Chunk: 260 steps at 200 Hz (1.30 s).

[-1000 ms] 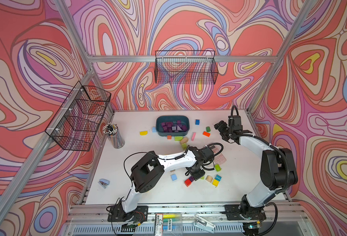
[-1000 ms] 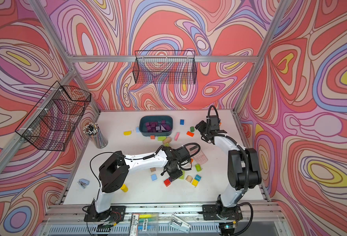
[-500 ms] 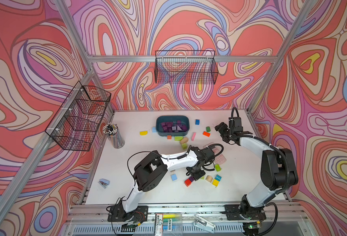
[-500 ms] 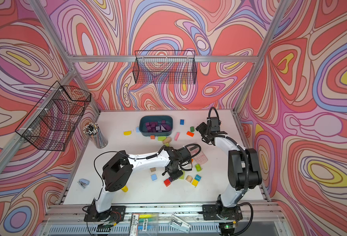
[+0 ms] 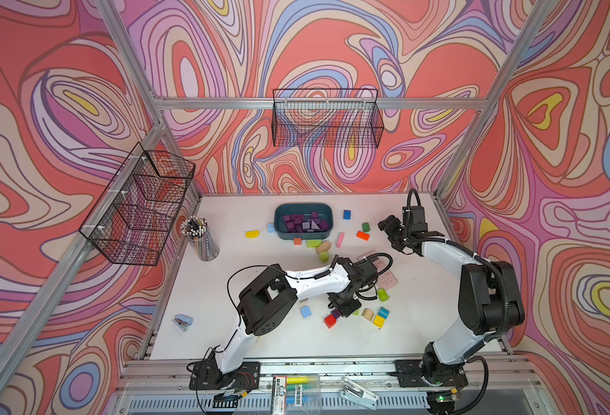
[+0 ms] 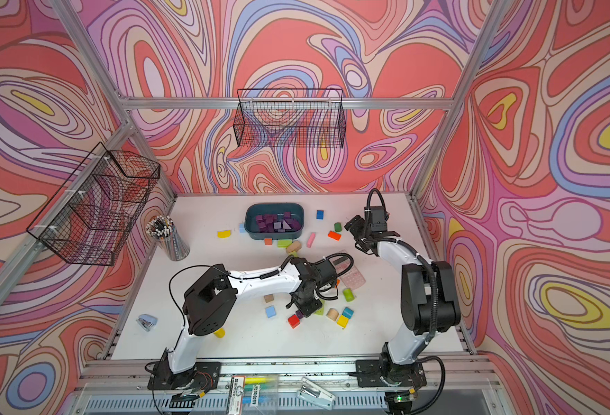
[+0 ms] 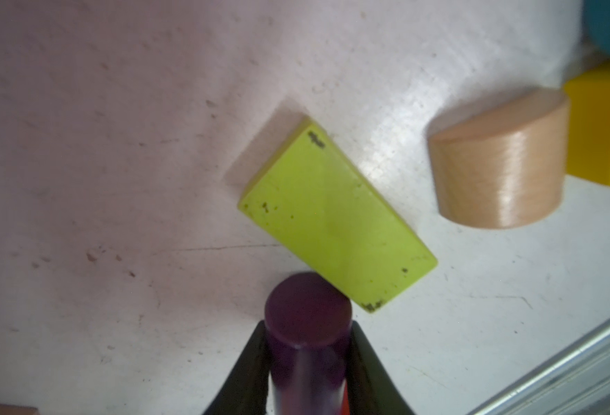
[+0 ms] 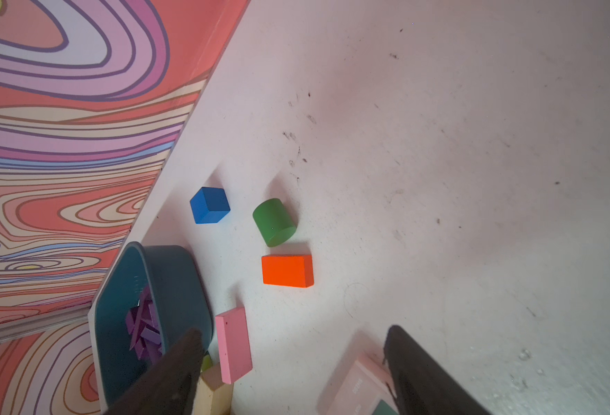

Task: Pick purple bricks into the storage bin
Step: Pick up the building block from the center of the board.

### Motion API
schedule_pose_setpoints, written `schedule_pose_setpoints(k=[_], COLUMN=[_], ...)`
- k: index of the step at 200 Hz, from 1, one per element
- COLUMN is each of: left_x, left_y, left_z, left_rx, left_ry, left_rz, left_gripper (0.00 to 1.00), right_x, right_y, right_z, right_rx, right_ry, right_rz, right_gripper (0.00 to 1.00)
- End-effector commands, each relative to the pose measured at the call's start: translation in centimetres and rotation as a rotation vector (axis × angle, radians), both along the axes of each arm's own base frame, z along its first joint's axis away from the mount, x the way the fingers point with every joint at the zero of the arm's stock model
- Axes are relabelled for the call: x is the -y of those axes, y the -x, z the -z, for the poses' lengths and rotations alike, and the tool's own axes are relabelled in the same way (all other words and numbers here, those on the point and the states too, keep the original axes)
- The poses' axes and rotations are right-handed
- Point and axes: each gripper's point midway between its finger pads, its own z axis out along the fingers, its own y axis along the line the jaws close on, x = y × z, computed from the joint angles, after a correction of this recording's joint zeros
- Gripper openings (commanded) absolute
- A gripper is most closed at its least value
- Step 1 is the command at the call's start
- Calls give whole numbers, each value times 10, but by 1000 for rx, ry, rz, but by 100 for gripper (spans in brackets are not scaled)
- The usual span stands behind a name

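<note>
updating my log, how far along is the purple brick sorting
Done: many purple bricks lie in the storage bin. In hand: the left gripper is shut on a purple cylinder. Left: carrying it to the bin; no other loose purple one shows.

The bench [image 7: 116,143] is matt white, scuffed and speckled. The purple brick [image 7: 307,312] wears smooth, faintly glossy paint. The lime bar [image 7: 335,215] is painted wood, chipped at its corners. The half-round [image 7: 501,161] is bare sanded wood with visible grain. The bin [image 8: 177,280] is smooth plastic. The baskets [image 5: 326,118] are black wire, and the frame [image 5: 224,103] is brushed metal.
</note>
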Motion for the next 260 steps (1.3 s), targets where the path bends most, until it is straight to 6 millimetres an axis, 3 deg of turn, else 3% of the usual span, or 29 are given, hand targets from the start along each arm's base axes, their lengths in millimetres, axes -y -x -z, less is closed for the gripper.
schedule_pose_setpoints(k=[1, 37, 157, 260], left_x=[-2, -2, -5, -16], left_y=[-2, -6, -21, -53], left_z=[-2, -6, -14, -4], left_rx=[-8, -2, 33, 89], left_ry=[-6, 17, 31, 14], left_rz=[-29, -48, -71, -153], left_gripper=[31, 27, 26, 28], right_x=[4, 7, 8, 8], right_y=[0, -1, -5, -3], right_z=[-9, -13, -17, -30], right_rx=[24, 26, 21, 42], right_ry=[0, 10, 5, 5], right_rz=[9, 10, 10, 9], right_gripper=[83, 83, 82, 81])
